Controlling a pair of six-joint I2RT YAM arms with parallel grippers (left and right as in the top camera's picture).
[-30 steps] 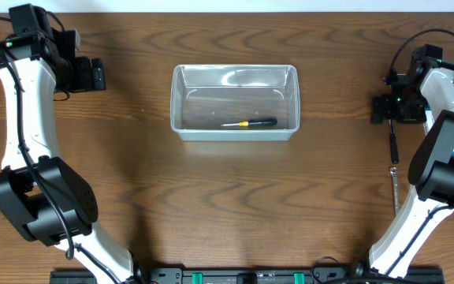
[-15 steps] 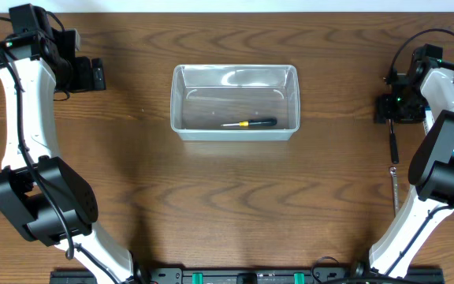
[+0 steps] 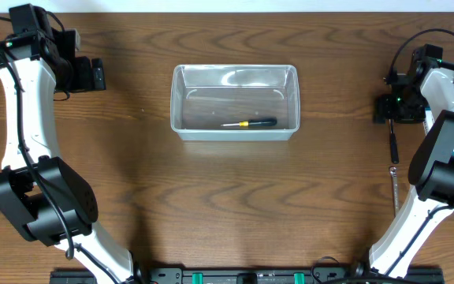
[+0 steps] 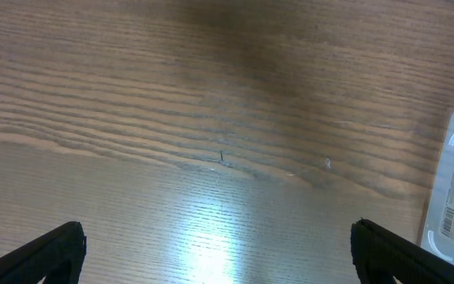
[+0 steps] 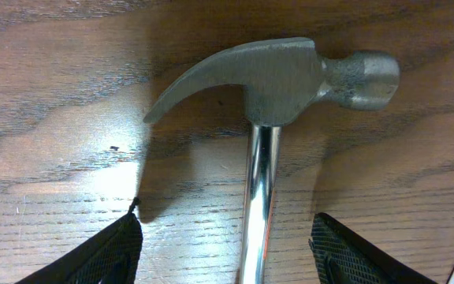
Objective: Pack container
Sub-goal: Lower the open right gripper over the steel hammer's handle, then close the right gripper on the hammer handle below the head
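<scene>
Right gripper (image 5: 225,248) fingers apart, straddling hammer (image 5: 278,75) shaft, gap on each side. Left gripper (image 4: 215,244) spread wide over table (image 4: 211,95). Container (image 3: 173,102) mid-table, well apart from both.

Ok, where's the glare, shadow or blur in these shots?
Overhead: sharp and evenly lit, with pale reflections on the container wall. Left wrist: a bright glare patch on the table, and the far wood is soft and shadowed. Right wrist: glare on the wood left of the hammer, a shadow under its claw, and a shiny shaft.
</scene>
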